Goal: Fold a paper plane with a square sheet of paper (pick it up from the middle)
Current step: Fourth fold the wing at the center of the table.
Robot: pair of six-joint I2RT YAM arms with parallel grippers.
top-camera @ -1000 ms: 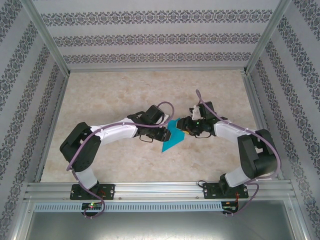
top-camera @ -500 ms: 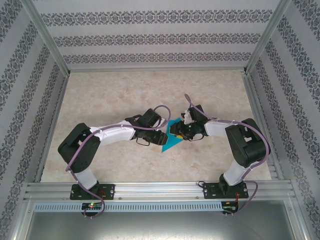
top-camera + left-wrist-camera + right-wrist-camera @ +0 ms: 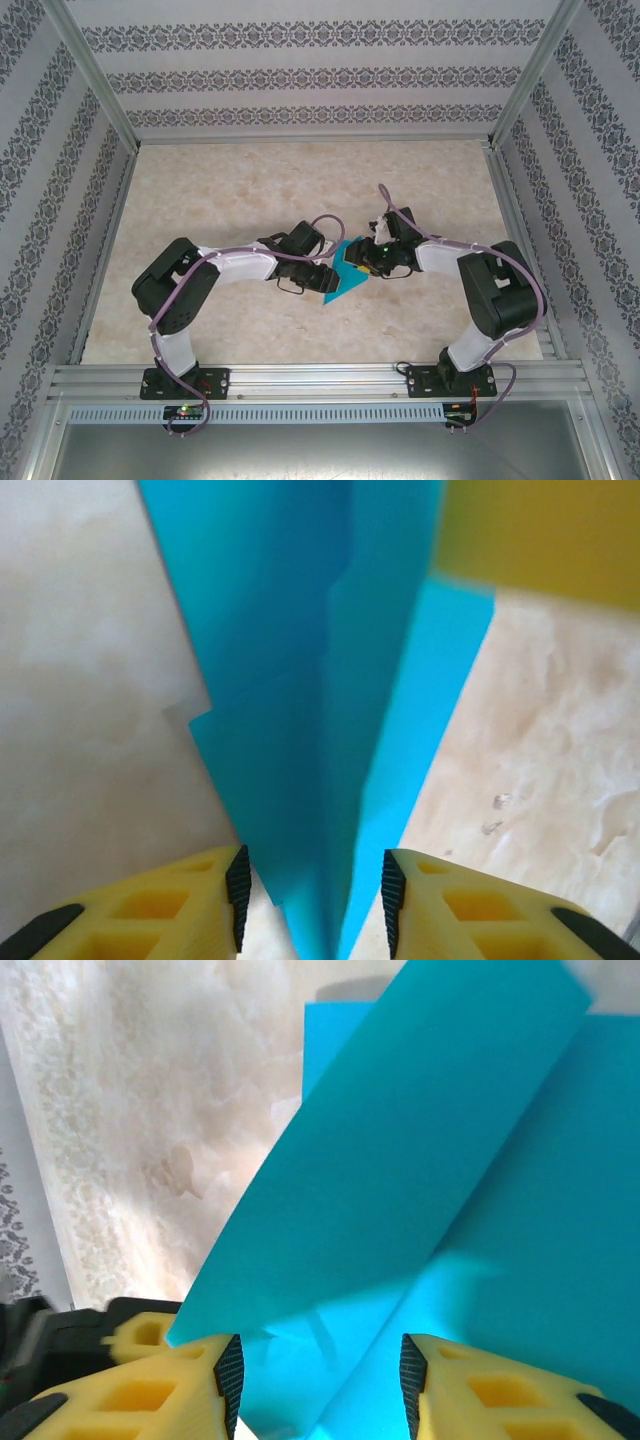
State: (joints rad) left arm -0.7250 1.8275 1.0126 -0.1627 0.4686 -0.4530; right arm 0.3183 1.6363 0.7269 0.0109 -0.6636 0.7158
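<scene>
Our left pincer (image 3: 312,880) and right pincer (image 3: 318,1370) facing, creased square sheet of paper (image 3: 345,278) between their jaws, grip we cannot tell

Top view: bright, even, diffuse light. The table (image 3: 250,180) carries only faint, soft shadows beneath the arms (image 3: 235,265). Focus is sharp, with slight bowing at the edges.
Left wrist: paper (image 3: 290,680) too near the lens, blurred, worst at top.
Right wrist: paper crisp, one bright patch low centre, remainder shaded. Table pale, near glare.
</scene>
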